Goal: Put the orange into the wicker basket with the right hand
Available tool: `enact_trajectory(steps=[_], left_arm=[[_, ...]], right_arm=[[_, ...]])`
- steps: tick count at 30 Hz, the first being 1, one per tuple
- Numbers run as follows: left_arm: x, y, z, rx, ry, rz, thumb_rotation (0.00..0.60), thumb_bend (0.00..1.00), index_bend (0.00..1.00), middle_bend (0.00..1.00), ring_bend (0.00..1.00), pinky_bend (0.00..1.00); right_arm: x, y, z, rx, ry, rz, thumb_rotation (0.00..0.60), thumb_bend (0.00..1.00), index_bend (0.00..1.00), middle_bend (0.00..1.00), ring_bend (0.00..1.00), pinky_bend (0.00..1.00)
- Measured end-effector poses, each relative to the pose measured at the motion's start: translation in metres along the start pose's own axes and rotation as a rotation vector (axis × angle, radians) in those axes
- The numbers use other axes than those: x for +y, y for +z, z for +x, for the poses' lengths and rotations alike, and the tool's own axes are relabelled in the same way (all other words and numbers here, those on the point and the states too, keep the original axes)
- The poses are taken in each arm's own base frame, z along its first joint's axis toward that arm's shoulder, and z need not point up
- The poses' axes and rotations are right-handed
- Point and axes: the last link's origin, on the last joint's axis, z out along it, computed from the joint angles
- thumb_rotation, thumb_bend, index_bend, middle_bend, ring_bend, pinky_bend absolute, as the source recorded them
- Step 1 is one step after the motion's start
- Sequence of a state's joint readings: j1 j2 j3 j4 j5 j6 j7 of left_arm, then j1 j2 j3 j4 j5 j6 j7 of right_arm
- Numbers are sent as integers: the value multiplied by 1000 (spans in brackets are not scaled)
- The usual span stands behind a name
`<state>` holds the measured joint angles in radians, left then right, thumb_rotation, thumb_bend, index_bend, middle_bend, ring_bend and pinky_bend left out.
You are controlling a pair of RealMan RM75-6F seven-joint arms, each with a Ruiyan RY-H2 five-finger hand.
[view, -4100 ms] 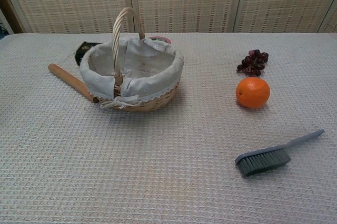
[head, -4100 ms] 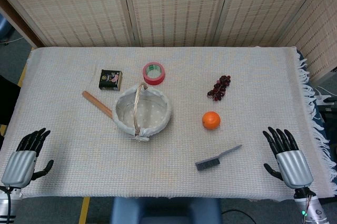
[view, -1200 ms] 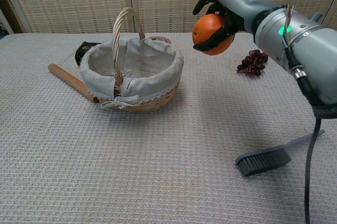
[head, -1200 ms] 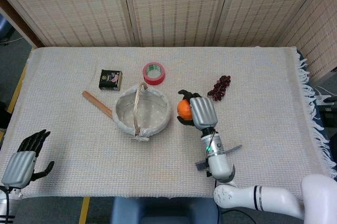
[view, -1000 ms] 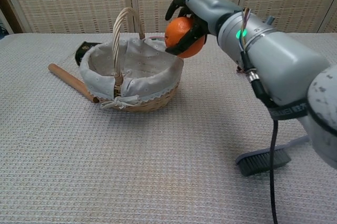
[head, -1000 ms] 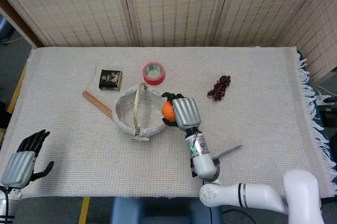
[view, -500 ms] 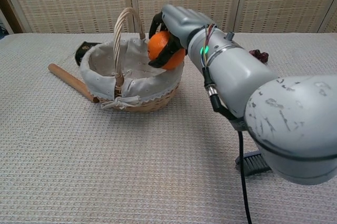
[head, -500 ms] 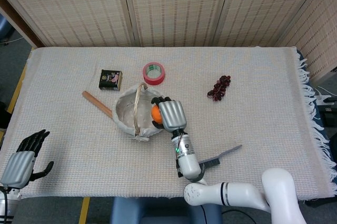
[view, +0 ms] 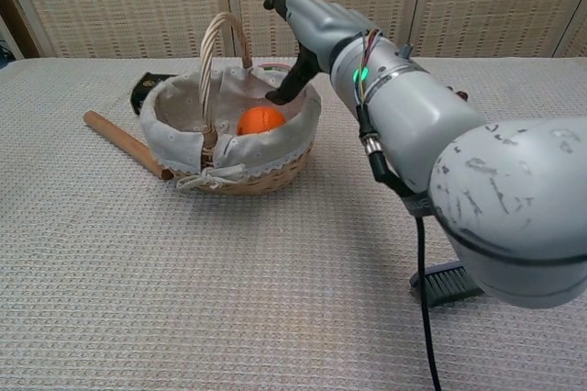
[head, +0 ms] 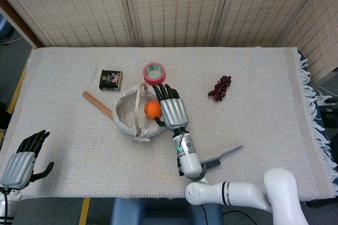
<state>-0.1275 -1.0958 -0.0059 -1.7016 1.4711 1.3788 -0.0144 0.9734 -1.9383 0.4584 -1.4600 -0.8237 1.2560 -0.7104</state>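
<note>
Orange (head: 152,109) in basket (head: 122,122), just below right robot hand (head: 172,110), fingers spread, empty. Risk: fingers snag handle (view: 213,51) on withdrawal, tipping basket.

orange (head: 152,109) bright orange; wicker basket (head: 127,124) tan, pale dotted lining; tape roll (head: 154,73) red; tablecloth (head: 264,93) off-white waffle weave.

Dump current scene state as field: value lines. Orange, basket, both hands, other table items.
orange: inside the wicker basket, on the cloth lining, not held
right robot hand: open, fingers spread, over the basket's right rim
left robot hand: open, at the near left table edge, holding nothing
other items: red tape roll, dark packet, wooden stick, grapes, grey brush
task status: orange placed
</note>
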Motion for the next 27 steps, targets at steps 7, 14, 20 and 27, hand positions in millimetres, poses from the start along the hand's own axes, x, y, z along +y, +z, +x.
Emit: enact_trajectory(steps=[7,14,20,27], left_arm=[[-1,0,1,1,1,0,600,349,0,0,0,80],[0,0,0,4,12,-1,600,349,0,0,0,80],[1,0,-1,9,30,-6,600,347,0,0,0,80],[1,1,-2,19,50,-6,600,347,0,0,0,81]], right_arm=[[11,-11,13,3,-2,6,600,143,0,4,0,105],[57,-53,44,1,-82,8,600,143,0,0,0,87],[134,-120,73,-25,-225,-74,600,143,0,0,0,64],[202,-214,89,-47,-299,-158,600,143,0,0,0,51]])
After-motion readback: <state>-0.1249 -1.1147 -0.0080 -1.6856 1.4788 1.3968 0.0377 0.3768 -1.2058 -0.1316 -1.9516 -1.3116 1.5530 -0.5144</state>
